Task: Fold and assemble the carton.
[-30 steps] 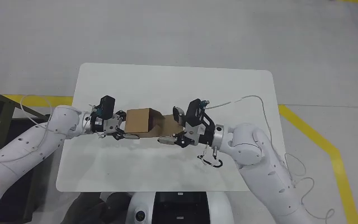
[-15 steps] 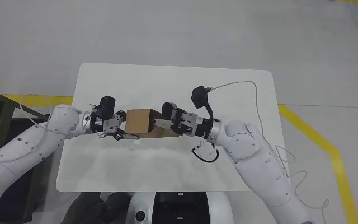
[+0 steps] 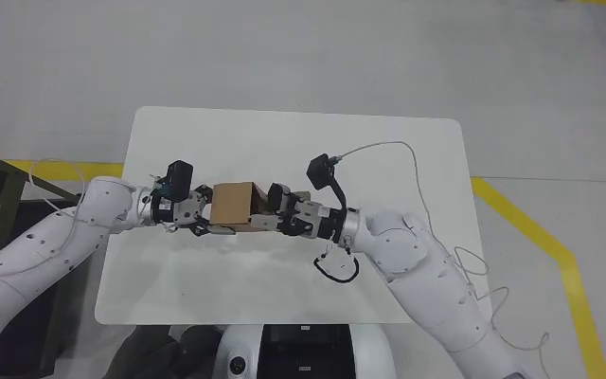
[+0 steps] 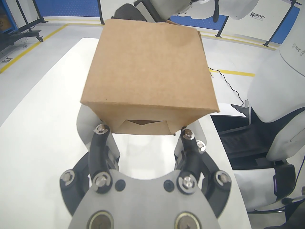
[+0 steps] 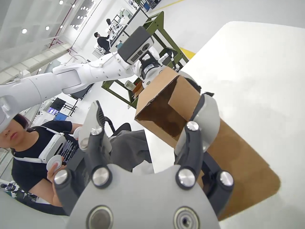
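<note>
Closing the carton (image 3: 234,202) at its open end looks to be the step in hand. Sitting left of centre in the top view, over the white surface (image 3: 379,152), pinned between both arms; lifted, not resting.

Clamped at the near end by the left end effector (image 4: 144,129), low in the middle of the left wrist view, with a finger (image 4: 100,141) pressed in on either side. Tucked shut already at that end, with a small slot showing under the top panel.

Met at the other end by the right end effector (image 5: 150,110), spread wide and gripping nothing: one finger (image 5: 95,120) free in the air at centre-left of the right wrist view, the other (image 5: 209,115) laid against a side flap at the gaping mouth. Running from there toward the lower right of that view, a long flap (image 5: 238,163), unfolded and passing under the end effector. Inside the mouth, a side flap (image 5: 183,94) partly turned in.

Next, by this reading: pushing the side flaps fully in, then swinging the long flap over the mouth and tucking its tip inside. Calls for a firm hold on the left as counter-force, and for a push along the length of the carton rather than across it — otherwise risking a twist out of the clamp or a crushed wall.
</note>
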Tool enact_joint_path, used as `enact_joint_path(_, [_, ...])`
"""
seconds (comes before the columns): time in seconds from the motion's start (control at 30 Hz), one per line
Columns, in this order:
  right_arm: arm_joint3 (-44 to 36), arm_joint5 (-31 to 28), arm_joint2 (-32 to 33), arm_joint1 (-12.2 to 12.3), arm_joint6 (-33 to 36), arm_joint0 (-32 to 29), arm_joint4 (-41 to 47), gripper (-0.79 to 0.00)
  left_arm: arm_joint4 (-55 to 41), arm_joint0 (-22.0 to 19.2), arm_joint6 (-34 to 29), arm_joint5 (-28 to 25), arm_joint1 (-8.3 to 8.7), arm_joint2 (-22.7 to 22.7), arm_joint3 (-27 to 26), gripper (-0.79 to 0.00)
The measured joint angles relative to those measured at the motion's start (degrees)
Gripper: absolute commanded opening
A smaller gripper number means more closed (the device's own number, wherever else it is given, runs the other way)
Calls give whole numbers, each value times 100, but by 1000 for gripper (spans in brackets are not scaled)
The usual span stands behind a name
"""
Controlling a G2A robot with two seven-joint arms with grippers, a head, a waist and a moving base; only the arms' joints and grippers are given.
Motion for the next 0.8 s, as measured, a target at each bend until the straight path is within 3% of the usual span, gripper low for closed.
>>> enact_joint_path(0.37, [267,11,-308,-91,-184,252,184,-129,80,70,0,0,-48,-85,-52,-409])
enact_joint_path(0.67, [335,1,-461,-133,-347,255,215,-6,57,117,0,0,-81,-146,-8,-406])
enact_joint_path(0.8, [225,57,-316,-99,-467,135,163,0,29,138,0,0,-83,-189,46,-406])
